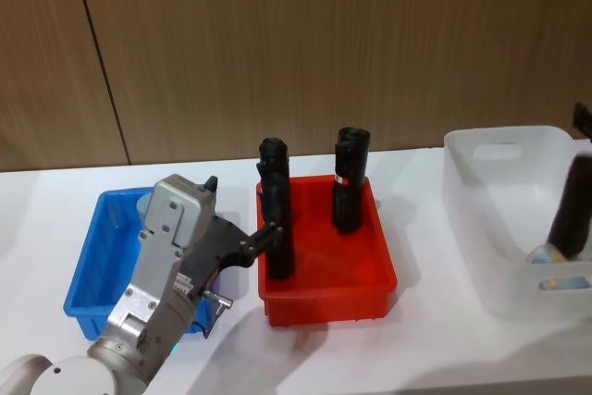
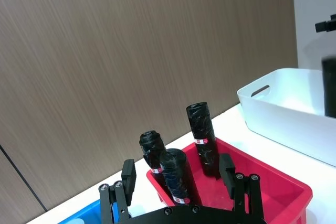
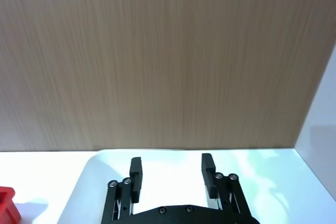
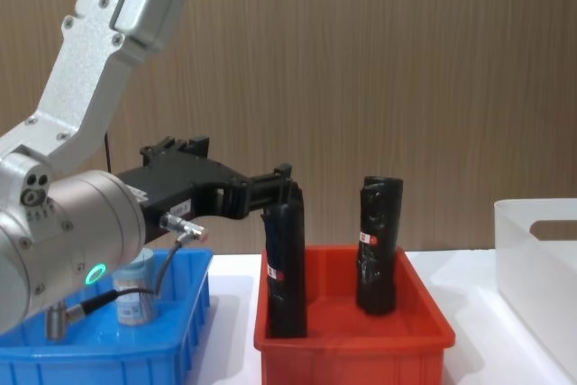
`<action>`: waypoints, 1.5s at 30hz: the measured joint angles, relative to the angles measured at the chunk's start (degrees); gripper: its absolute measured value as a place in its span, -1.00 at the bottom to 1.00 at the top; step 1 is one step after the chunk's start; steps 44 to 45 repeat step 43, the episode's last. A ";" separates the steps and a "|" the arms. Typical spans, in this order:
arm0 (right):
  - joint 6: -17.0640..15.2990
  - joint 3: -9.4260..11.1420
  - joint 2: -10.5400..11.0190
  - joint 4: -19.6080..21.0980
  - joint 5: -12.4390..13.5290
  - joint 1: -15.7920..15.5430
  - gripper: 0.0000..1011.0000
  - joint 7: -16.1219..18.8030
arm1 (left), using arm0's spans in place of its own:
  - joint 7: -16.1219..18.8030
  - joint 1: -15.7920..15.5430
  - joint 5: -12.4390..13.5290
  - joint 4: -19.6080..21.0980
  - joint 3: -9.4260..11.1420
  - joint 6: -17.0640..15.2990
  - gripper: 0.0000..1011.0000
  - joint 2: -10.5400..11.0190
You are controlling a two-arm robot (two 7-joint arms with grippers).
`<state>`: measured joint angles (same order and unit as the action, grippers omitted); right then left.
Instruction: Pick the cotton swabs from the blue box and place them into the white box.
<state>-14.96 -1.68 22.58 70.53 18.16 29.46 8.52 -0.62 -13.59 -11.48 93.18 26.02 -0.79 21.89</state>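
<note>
Cotton swabs (image 4: 133,299) (one tub) — in blue box (image 4: 99,360)

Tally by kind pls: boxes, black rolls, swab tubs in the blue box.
Boxes: 3 (blue box, red box, white box)
Black rolls: 4, 3 in the red box and 1 at the white box
Swab tub: 1 visible in the blue box, which the left arm partly hides
Total: 8

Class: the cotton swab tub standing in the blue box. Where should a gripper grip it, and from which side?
Grip the cotton swab tub across its round body just under the lid, coming from above: it stands upright, and the blue box walls hem in its lower sides.
</note>
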 joint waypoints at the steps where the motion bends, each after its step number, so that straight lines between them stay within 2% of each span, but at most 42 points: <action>1: -0.14 0.08 0.06 -0.35 0.02 0.02 0.40 0.00 | 0.00 0.00 0.00 0.00 0.00 0.00 0.99 0.00; 9: -0.44 0.51 0.37 -1.71 0.15 0.03 0.89 0.42 | 0.00 0.00 0.00 0.00 0.00 0.00 0.99 0.00; 12: -0.44 0.58 0.44 -1.82 0.17 -0.02 0.97 0.56 | 0.00 0.00 0.00 0.00 0.00 0.00 0.99 0.00; 45: 0.20 1.01 0.79 0.00 -0.09 -1.30 0.98 1.60 | 0.00 0.00 0.00 0.00 0.00 0.00 0.99 0.00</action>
